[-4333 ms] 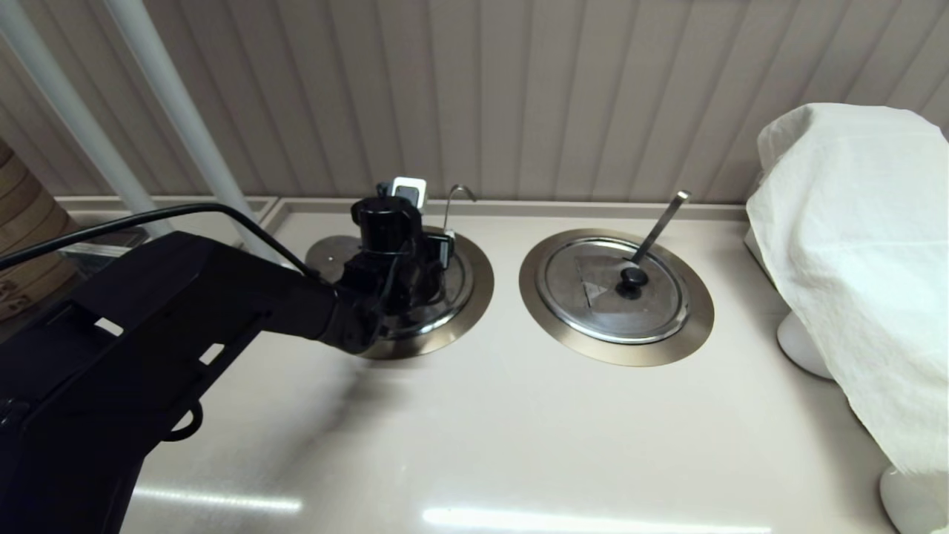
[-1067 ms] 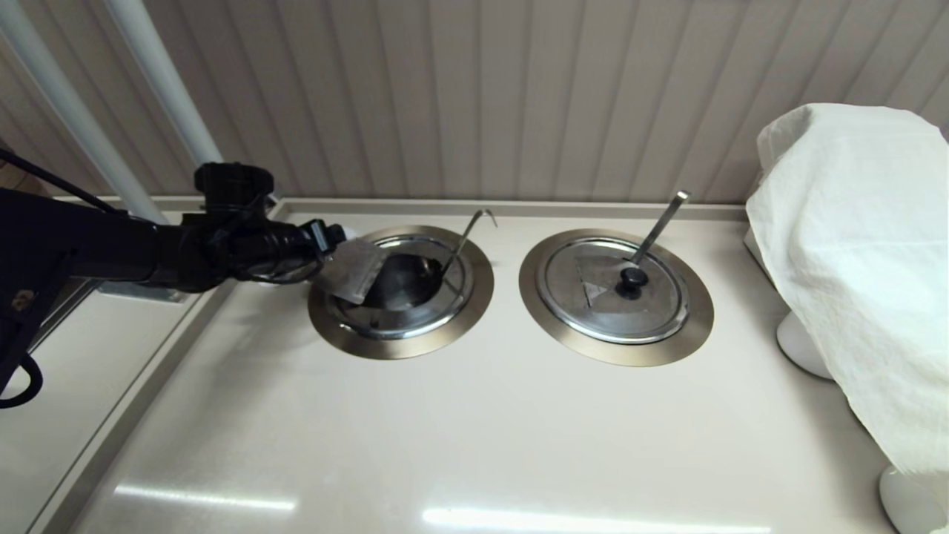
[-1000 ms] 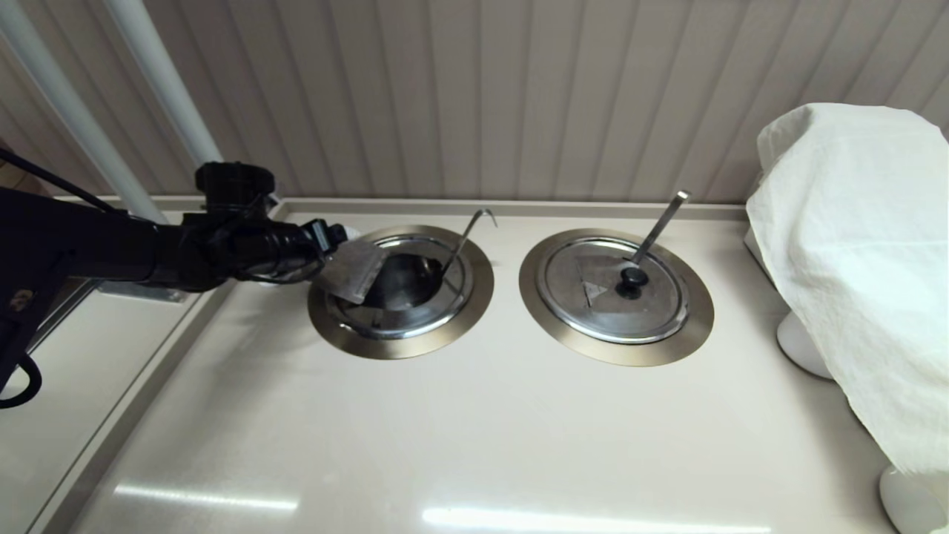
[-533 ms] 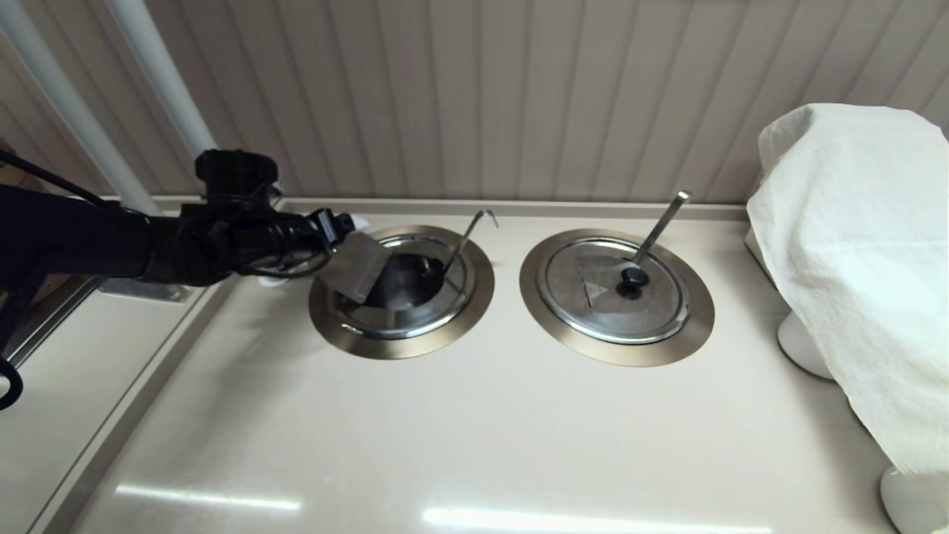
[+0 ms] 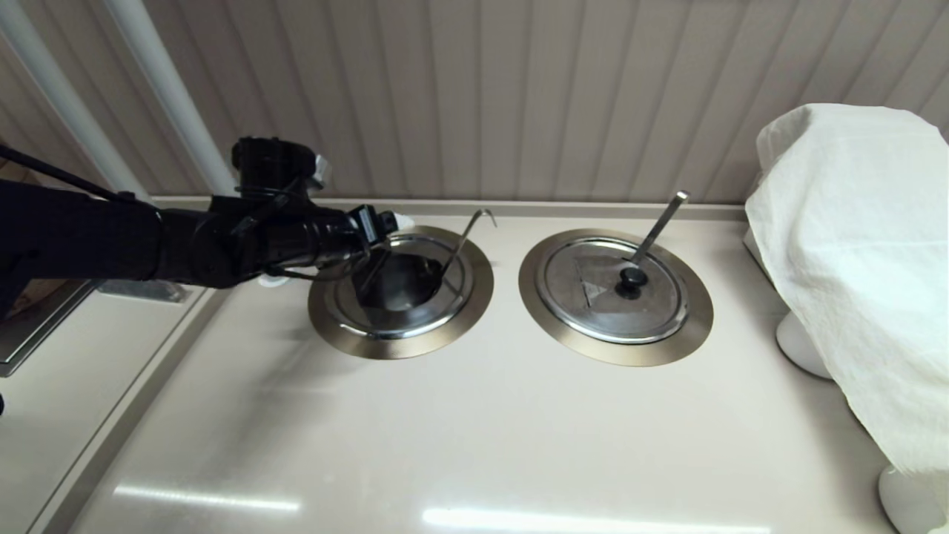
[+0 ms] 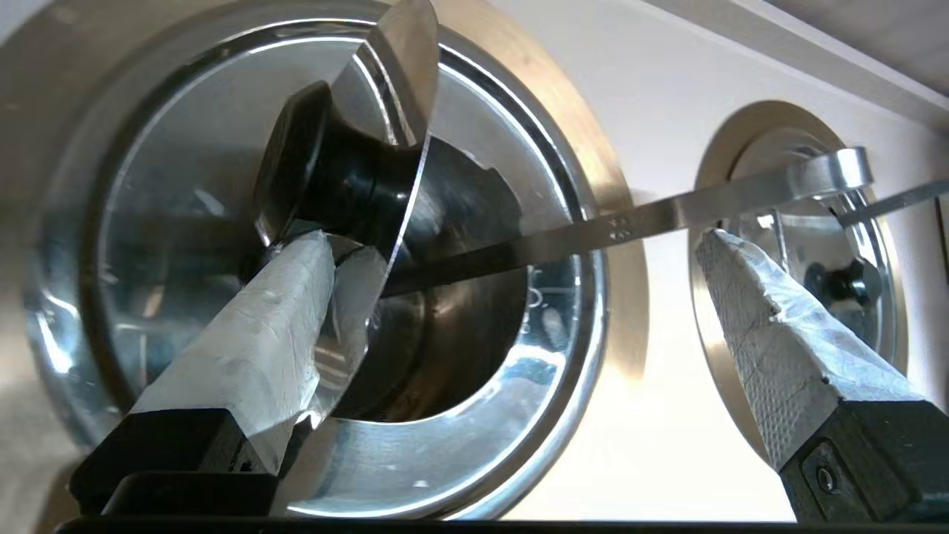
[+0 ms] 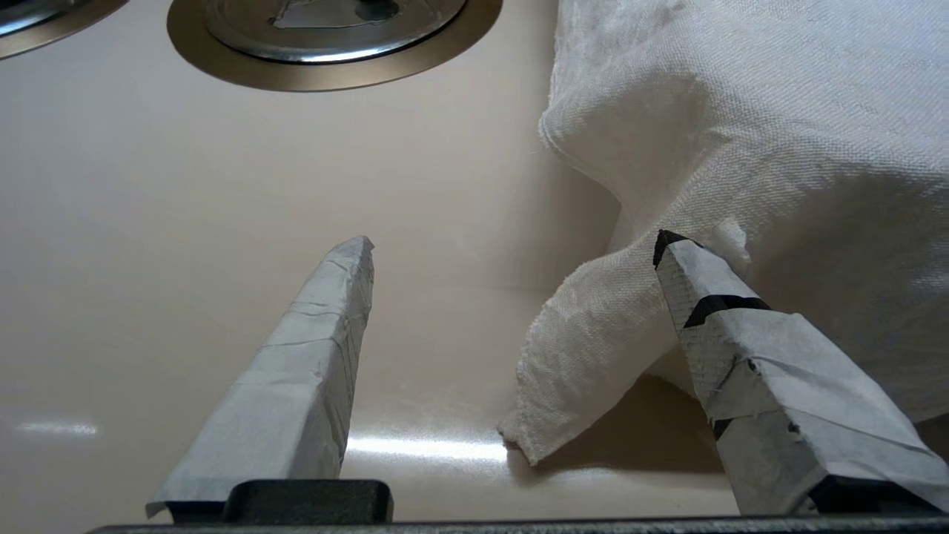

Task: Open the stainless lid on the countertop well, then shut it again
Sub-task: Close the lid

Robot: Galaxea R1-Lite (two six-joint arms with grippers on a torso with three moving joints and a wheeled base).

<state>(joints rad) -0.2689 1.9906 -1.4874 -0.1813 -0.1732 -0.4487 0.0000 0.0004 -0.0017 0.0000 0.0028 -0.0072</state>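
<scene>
The left gripper (image 5: 385, 226) reaches in from the left of the head view to the countertop well (image 5: 401, 291) at centre left; its fingers are spread wide, one taped finger (image 6: 259, 348) touching the black knob of the stainless lid (image 6: 400, 96), whose flap stands raised on edge over the dark opening; the hook-tipped ladle handle (image 5: 465, 233) leans out; the right gripper (image 7: 511, 297) hangs released near the white cloth (image 7: 741, 133).

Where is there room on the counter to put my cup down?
In front of the two metal rings: the countertop there is bare. It is crowded where the left gripper props the stainless lid upright, and beside the white cloth.
</scene>
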